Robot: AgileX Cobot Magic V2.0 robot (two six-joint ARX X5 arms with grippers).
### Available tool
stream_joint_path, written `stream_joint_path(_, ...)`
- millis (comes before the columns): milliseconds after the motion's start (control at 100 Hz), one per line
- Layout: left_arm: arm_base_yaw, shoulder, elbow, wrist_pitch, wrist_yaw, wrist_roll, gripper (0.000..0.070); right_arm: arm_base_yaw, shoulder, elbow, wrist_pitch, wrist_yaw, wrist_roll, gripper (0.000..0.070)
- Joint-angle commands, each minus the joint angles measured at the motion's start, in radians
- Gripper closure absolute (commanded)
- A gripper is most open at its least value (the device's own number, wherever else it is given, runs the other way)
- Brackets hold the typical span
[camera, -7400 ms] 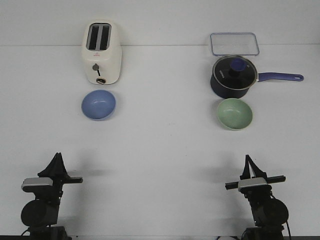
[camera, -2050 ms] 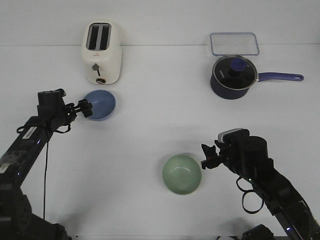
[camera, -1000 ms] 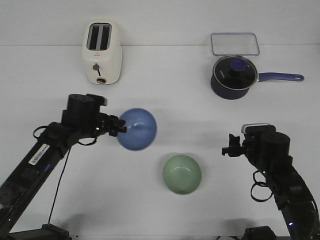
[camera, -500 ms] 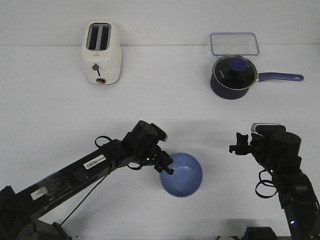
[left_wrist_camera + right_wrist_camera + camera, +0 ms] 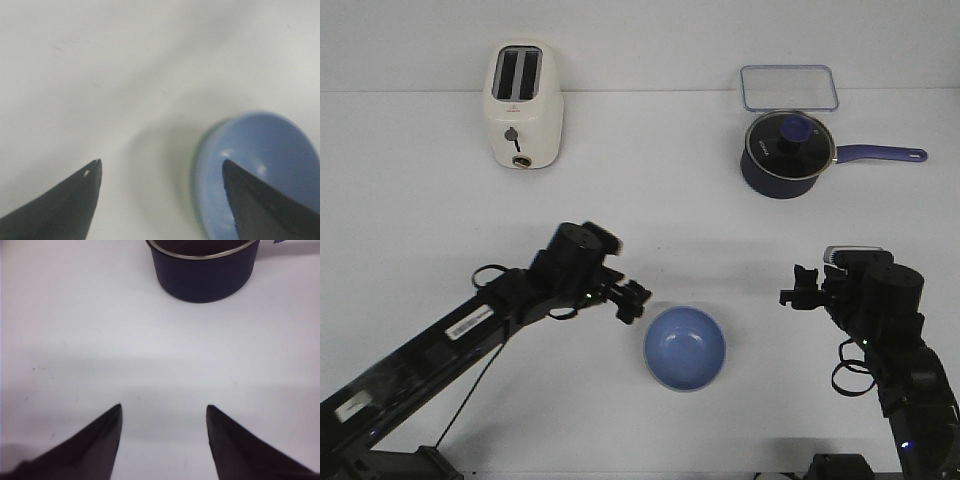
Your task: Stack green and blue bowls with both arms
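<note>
The periwinkle blue bowl (image 5: 685, 347) sits upright on the table, front centre, nested in the green bowl. Only a thin green edge (image 5: 194, 176) shows under it in the left wrist view; in the front view the green bowl is hidden. My left gripper (image 5: 633, 301) is open and empty, just left of and behind the blue bowl (image 5: 260, 175), clear of its rim. My right gripper (image 5: 798, 290) is open and empty, well right of the bowls, and points toward the saucepan (image 5: 202, 267).
A cream toaster (image 5: 523, 105) stands at the back left. A dark navy saucepan (image 5: 788, 152) with glass lid and long handle stands at the back right, with a clear lidded box (image 5: 788, 87) behind it.
My left gripper has let go of the blue bowl, opened and pulled back up and left. The blue bowl now rests in the green one. The right arm has hardly moved.
</note>
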Motion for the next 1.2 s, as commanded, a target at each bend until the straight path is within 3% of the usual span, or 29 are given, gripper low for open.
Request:
stream_joint_path(0,0.047,-0.051,0.014,-0.017,-0.086,0.034,0.0252,0.002,0.007,0.010,0.025,-0.029,-0.012,0.0365)
stream_joint_path(30,0.079,-0.081,0.014,-0.025,-0.129,0.036,0.0264,0.002,0.007,0.010,0.034,-0.048,-0.012,0.0381)
stream_joint_path(70,0.124,-0.121,0.014,-0.036,-0.179,0.039,0.0331,0.004,0.006,0.010,0.044,-0.074,-0.012,0.0433)
stream_joint_path(120,0.187,-0.169,0.013,-0.053,-0.222,0.058,0.0482,0.009,0.006,0.009,0.054,-0.093,-0.013,0.0559)
stream_joint_path(170,0.262,-0.218,0.012,-0.080,-0.235,0.082,0.0690,0.016,0.006,0.009,0.060,-0.098,-0.016,0.0692)
stream_joint_path(180,0.270,-0.223,0.011,-0.083,-0.235,0.085,0.0700,0.017,0.006,0.009,0.061,-0.098,-0.016,0.0700)
stream_joint_path(360,0.504,-0.401,-0.121,-0.054,-0.236,0.124,0.0687,0.069,-0.066,-0.061,0.178,-0.107,-0.029,0.0700)
stream_joint_path(610,0.703,-0.866,-0.631,0.359,-0.235,0.180,0.0688,0.105,-0.392,-0.331,0.425,-0.071,-0.113,0.0700)
stream_joint_path(780,0.729,-1.088,-0.808,0.476,-0.235,0.134,0.0688,0.104,-0.521,-0.438,0.468,0.059,-0.108,0.0700)
stream_joint_path(1190,0.729,-1.135,-0.812,0.468,-0.235,0.095,0.0686,0.104,-0.531,-0.439,0.490,0.065,-0.109,0.0700)
